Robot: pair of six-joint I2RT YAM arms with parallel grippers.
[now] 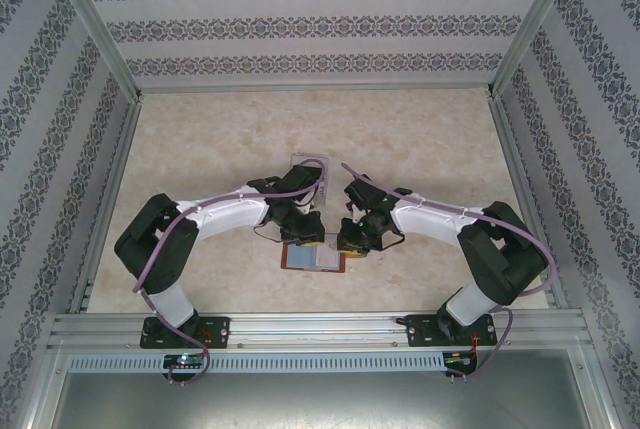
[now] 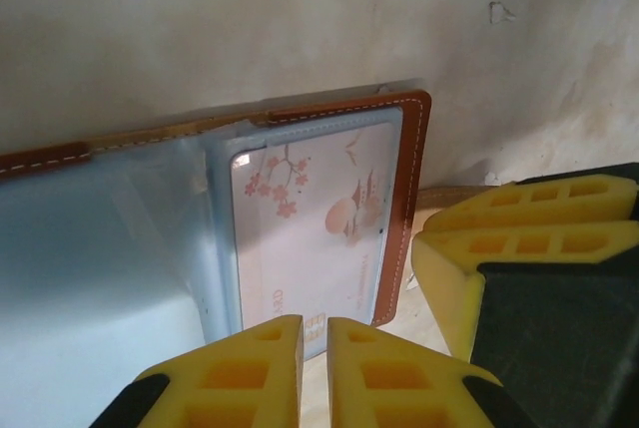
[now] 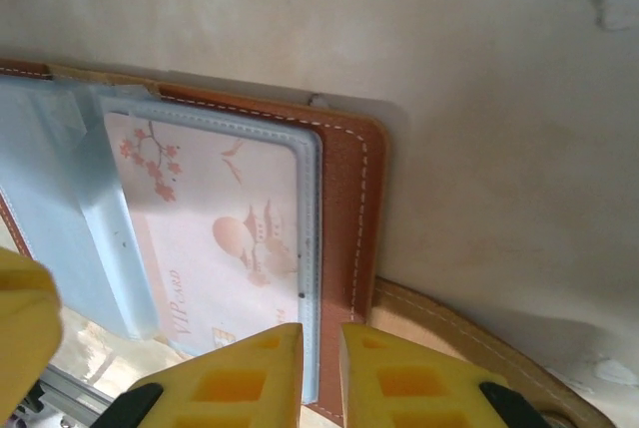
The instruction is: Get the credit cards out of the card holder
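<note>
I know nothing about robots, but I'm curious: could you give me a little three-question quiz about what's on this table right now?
1. Multiple choice: what decorates the credit card inside the card holder? A) pink blossoms B) a blue car C) black stripes.
2. True or false: the card holder lies folded shut on the table.
3. Short answer: what colour are the fingertips of the left gripper and the right gripper?
Key: 1 A; 2 false, it lies open; 3 yellow.
</note>
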